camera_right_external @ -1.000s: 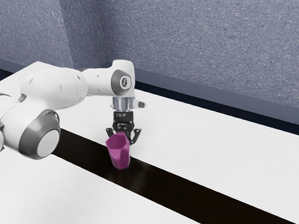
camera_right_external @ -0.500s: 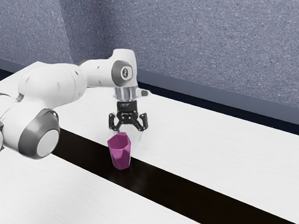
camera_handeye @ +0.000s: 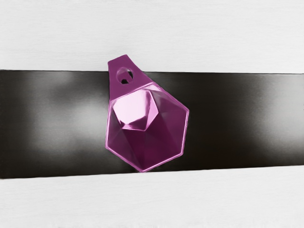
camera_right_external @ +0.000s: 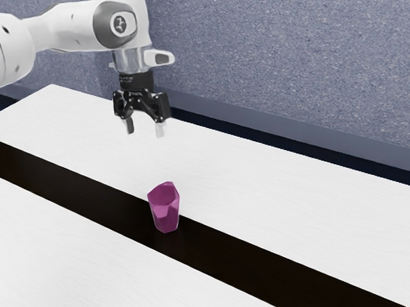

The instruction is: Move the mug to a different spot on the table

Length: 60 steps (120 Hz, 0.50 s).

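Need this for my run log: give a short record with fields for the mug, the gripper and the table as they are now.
mug: purple faceted mug, upright, standing free
mug handle: flat tab with a round hole, seen in the wrist view
mug location: on the dark stripe that crosses the white table
gripper: black two-finger gripper, open, holding nothing
gripper position: high above the table, up and toward the exterior view's left of the mug, well apart from it
contact: none between gripper and mug
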Each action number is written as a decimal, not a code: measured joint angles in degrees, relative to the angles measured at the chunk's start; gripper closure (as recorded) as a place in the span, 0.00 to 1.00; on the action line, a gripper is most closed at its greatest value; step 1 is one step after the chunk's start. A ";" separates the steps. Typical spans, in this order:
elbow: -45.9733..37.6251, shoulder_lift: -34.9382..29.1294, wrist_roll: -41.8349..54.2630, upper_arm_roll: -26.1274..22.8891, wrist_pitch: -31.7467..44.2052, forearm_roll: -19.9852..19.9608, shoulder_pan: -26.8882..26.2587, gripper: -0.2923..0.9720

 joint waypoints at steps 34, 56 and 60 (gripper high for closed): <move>-3.78 -9.96 16.01 -0.13 -0.01 7.97 -3.50 0.23; -3.60 -10.35 23.96 -0.07 -0.02 9.06 -3.09 0.23; -3.55 -10.37 25.17 -0.07 -0.02 9.14 -3.11 0.23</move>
